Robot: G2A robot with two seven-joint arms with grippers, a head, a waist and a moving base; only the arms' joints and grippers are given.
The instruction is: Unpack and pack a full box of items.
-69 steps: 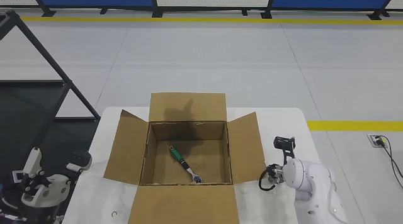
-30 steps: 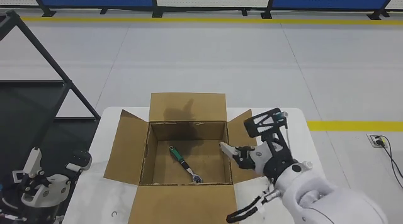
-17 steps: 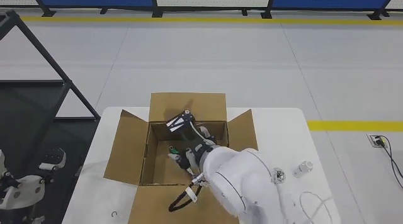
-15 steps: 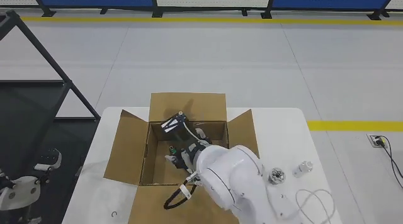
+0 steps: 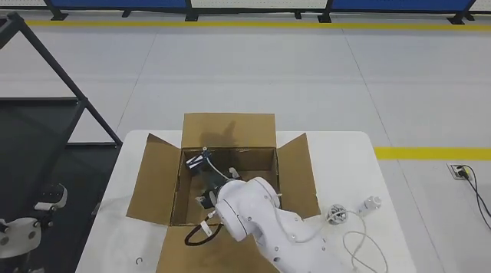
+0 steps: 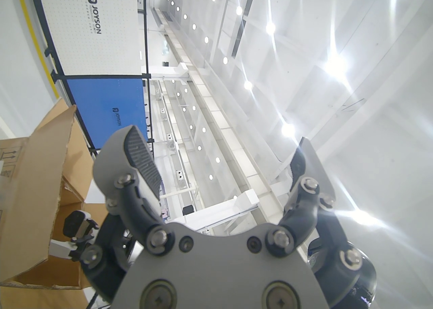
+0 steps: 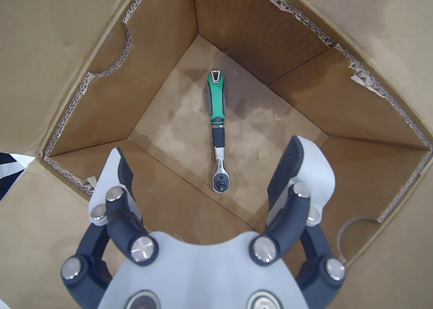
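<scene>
- Change over the last two seconds or so: my right arm swings from the right side of the white table [image 5: 345, 150] in over the open brown corrugated cardboard box [image 5: 229, 129]. My right gripper [image 7: 207, 153] now hangs in the opening, pointing down.
- Right gripper state: fingers spread wide, nothing between them.
- Task item: the green-and-black-handled steel ratchet wrench [image 7: 218, 131] lies flat near the middle of the box floor. It is beneath the spread fingers and well apart from them, where the earlier top views had it.
- With the arm gone from the table's right side, two small things show there, near each other: a pale bottle-like item [image 5: 369, 204] and a small round thing [image 5: 334, 213]. Too small to identify.
- Left gripper [image 6: 218, 144]: spread, empty, tipped up toward the ceiling beside a box flap. It has drifted further off the table's left side.
- Reading: the wrench looks like the last item inside, so unpacking seems near its end. My fingers straddle the shaft crosswise, so a straight descent and close should do. The thin shaft, flat on cardboard, may slip.
- Writing: a logo with lettering on the white perforated wall panel [image 6: 101, 19] and on the blue panel [image 6: 108, 107]. There are printed handling symbols on the box's outer face. Noted, not transcribed.
</scene>
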